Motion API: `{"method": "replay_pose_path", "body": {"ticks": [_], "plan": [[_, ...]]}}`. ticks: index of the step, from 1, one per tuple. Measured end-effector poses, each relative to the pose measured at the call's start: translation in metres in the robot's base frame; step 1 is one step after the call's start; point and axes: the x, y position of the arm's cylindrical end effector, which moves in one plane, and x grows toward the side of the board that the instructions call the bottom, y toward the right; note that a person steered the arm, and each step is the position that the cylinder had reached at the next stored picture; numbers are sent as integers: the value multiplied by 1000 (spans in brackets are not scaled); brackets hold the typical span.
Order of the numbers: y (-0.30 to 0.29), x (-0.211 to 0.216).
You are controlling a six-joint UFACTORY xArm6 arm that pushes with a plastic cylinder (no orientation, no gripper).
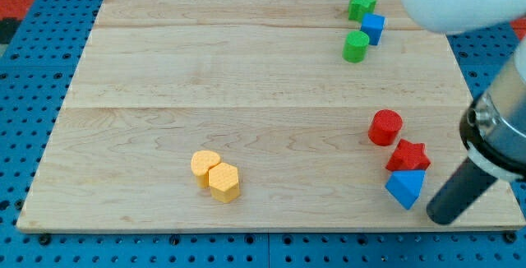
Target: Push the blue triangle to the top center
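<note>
- My tip is the lower end of a plain dark rod – it has no fingers to spread or press together, so it pinches and holds nothing
- It rests on the wooden board near the view's bottom right corner, just beside the blue triangle on that block's right; whether the two touch I cannot tell
- The blue triangle lies low at the view's right, well apart from the top centre
- A red star sits right above it, touching or nearly so, and a red cylinder stands just up and left of the star
- Near the top right are a green star, a blue cube and a green cylinder, clustered close
- Two yellow blocks – a rounded one and a hexagon – touch at the bottom centre-left
</note>
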Motion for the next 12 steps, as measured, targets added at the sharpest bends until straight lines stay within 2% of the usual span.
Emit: {"method": "replay_pose_path", "body": {"ticks": [1, 2, 3, 4, 5, 6, 7, 8, 11, 12], "plan": [[-25, -41], [-66, -32], [-7, -10], [-53, -2], [-121, -26], [-165, -56], [-184, -88], [-168, -139], [-227, -313], [-239, -310]]}}
